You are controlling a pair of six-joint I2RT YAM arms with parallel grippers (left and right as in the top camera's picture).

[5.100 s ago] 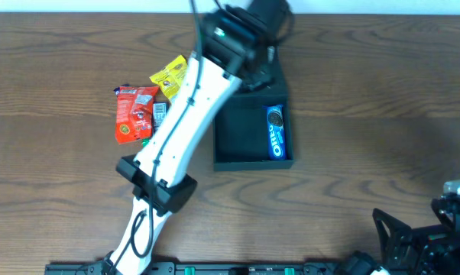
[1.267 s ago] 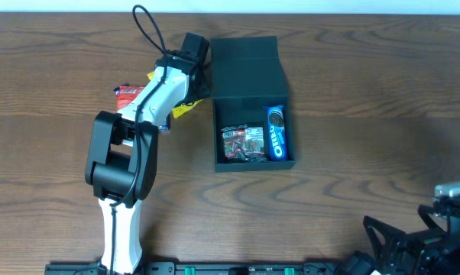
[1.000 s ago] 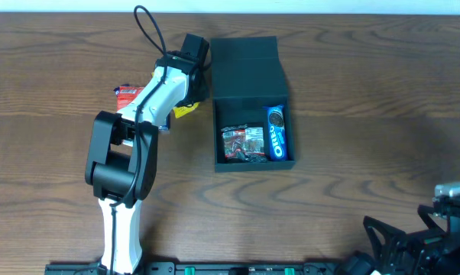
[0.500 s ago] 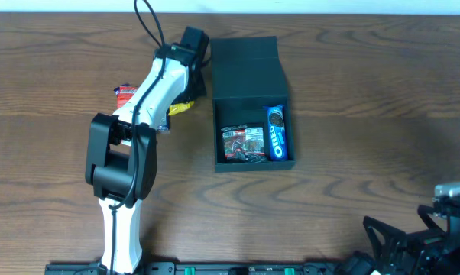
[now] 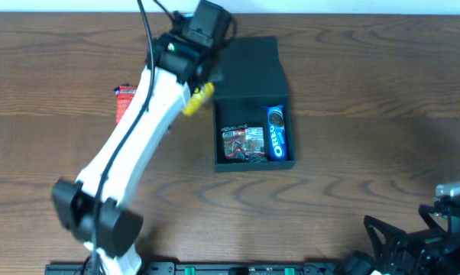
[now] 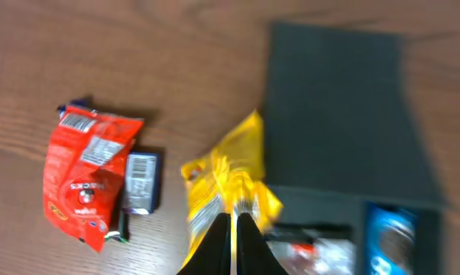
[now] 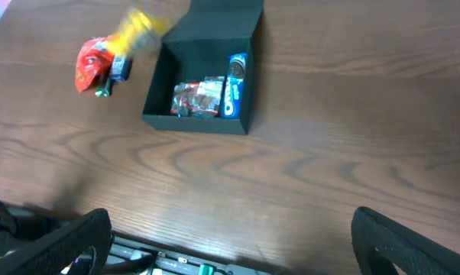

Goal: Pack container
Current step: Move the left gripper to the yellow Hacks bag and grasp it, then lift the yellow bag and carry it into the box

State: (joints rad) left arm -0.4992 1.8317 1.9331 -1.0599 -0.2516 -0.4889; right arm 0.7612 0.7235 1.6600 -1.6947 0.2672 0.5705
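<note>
Container [image 5: 249,69]: dark matte rect. cardboard box, mid-table; flap lid open, lying flat toward far edge; open compartment on the robot's side of the hinge.
Contents, R side: blue Oreo pack [image 5: 276,132], flat, lengthwise along R wall.
Contents, L/near part: crinkly clear-and-red packet [image 5: 243,143], flat, just beside Oreo pack.
L gripper [image 6: 234,223]: fingers pressed together, pinching one end of the yellow packet.
Yellow packet [image 6: 226,183]: crumpled, motion-blurred; extends away from L gripper's fingertips. Overhead puts it at container's L wall by the hinge line, just outside the compartment. Touching wall or not: cannot tell. Clear of the table or not: clear.
L arm [image 5: 138,145]: white w/ black joints; runs diag. from near-L table edge up to lid's L side.
R gripper [image 7: 230,229]: fingers spread wide apart, holding nothing; high over near-R corner of table, well apart from container.
Red packet [image 6: 89,179]: flat on table, L of container, well apart from it; mostly hidden by L arm in overhead.
Small dark-blue packet [image 6: 142,183]: flat, label w/ barcode up; touching red packet's container-facing edge.
Green bit [image 6: 121,233]: at red packet's near corner; too small to ID.
Table [image 5: 367,114]: brown wood-grain top.
</note>
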